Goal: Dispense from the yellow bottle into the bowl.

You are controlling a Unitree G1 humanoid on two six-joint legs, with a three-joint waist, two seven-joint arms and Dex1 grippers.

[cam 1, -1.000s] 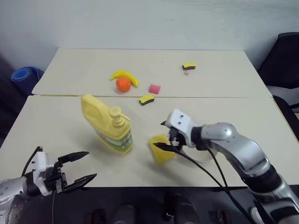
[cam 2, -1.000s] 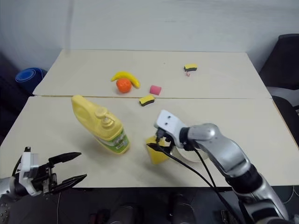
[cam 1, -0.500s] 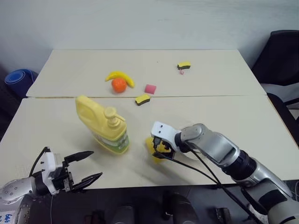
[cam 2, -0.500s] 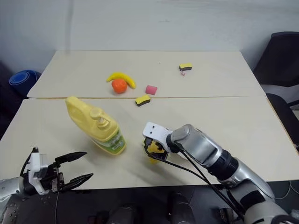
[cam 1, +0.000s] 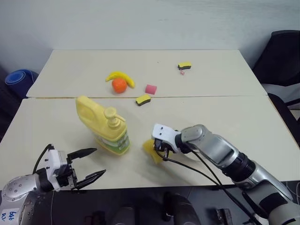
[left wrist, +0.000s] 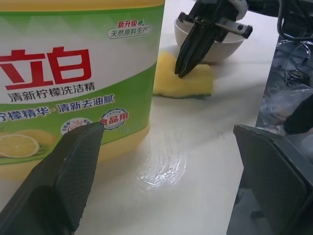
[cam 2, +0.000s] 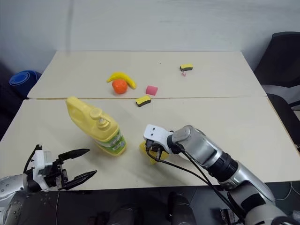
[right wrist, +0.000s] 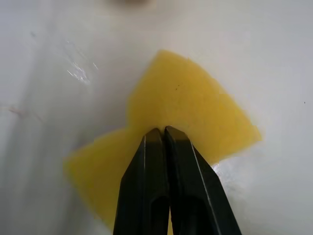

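The yellow bottle (cam 1: pixel 105 124) stands upright left of the table's middle, its pump top (cam 1: pixel 111 114) facing me. Its green and white label (left wrist: pixel 73 73) shows close in the left wrist view. My right gripper (cam 1: pixel 157 151) is to the right of the bottle, pointing down and shut on a flat yellow sponge (right wrist: pixel 195 112), which is pinched at its middle. The bowl (left wrist: pixel 220 49) sits just to the right of that gripper, mostly hidden by my right arm in the eye views. My left gripper (cam 1: pixel 93 164) hangs open at the table's near edge, level with the bottle's base and apart from it.
On the far table lie a banana (cam 1: pixel 121 76), an orange (cam 1: pixel 119 85), a pink cube (cam 1: pixel 150 89) and one small yellow-black sponge; another lies on the near table, at the seam. A wet patch (left wrist: pixel 161 171) shines on the table by the bottle. A black chair (cam 1: pixel 281 56) stands at the right.
My right gripper has dropped onto the yellow sponge and closed its fingers on it. The left gripper stays open and has barely moved.
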